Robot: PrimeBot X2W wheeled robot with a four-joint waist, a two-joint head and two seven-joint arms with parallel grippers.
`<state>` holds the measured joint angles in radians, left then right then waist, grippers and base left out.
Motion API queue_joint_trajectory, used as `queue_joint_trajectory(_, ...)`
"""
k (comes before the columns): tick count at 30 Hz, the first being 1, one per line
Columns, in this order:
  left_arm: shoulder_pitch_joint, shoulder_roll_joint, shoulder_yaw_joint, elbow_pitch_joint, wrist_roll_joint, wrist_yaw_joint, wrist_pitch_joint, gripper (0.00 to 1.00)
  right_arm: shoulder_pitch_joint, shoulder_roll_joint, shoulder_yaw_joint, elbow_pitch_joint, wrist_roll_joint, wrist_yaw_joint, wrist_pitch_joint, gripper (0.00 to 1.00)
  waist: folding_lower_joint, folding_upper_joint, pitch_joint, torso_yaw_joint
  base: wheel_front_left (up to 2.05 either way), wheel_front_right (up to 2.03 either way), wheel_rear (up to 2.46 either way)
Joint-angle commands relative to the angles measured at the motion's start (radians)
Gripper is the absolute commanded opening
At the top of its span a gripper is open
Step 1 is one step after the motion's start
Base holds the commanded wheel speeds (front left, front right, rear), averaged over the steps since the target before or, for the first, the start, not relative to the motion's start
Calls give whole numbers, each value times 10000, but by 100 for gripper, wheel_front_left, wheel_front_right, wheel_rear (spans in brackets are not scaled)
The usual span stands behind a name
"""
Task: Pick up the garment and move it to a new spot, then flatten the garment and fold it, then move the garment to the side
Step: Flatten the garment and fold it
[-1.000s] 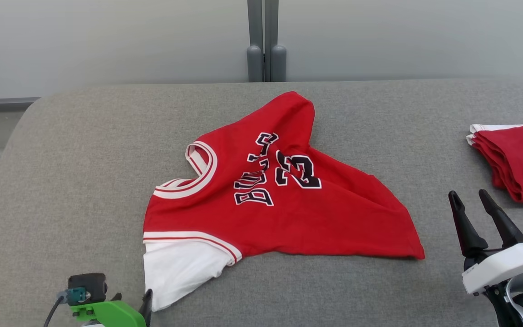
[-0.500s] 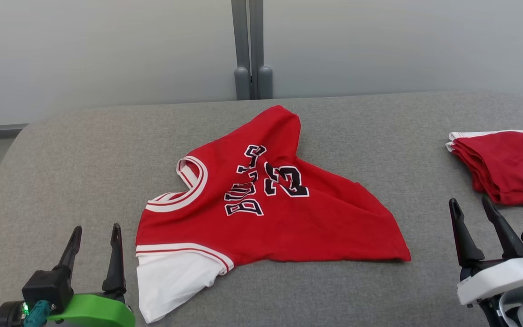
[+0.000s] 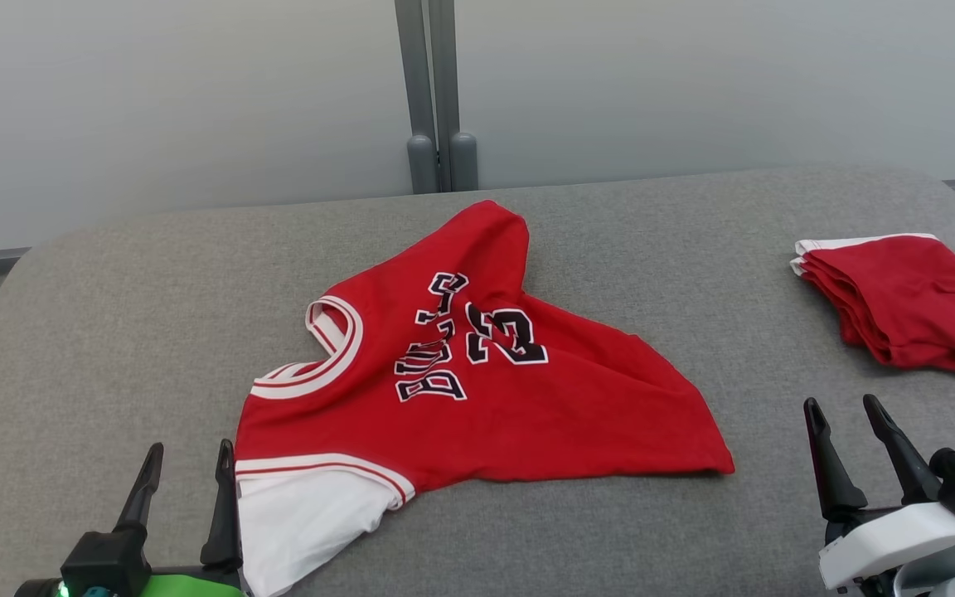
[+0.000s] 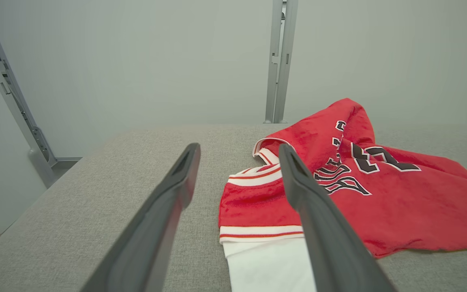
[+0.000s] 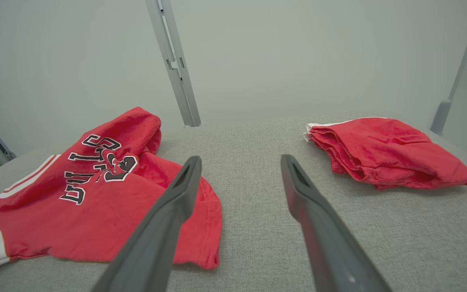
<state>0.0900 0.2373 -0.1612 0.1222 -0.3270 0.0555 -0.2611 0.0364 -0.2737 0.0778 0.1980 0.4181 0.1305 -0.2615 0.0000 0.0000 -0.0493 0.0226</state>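
Garment [image 3: 477, 390]: lying crumpled on table [image 3: 113, 332] centre, white sleeve [image 3: 303, 522] near-left.
L gripper [image 3: 191, 448]: gaping wide, gripping nothing, hovering beside sleeve.
R gripper [image 3: 841, 402]: likewise, empty.
Risk: maybe pinching one layer only — bunching on lift.

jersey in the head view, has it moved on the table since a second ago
No. The whole head view has shifted, so the camera moved; the jersey keeps its place against the folded red pile and the grey post.
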Motion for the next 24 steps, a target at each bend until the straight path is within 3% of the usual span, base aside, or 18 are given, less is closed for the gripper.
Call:
queue_joint_trajectory(1, -77, 34, 85, -28, 96, -44, -44, 100, 38, -30, 0, 36, -77, 4, -44, 100, 0, 0, 6, 21, 0, 0, 0)
queue_joint_trajectory(19, -83, -246, 264, 337, 382, -388, 76, 100, -142, -262, 250, 370, 111, 4, -32, 100, 0, 0, 39, 172, 0, 0, 0)
queue_joint_trajectory(24, -163, -208, 31, 470, 105, -628, 876, 100, -361, -647, 1257, 953, 435, 3, 1135, 100, 0, 0, 143, 292, 0, 0, 0)
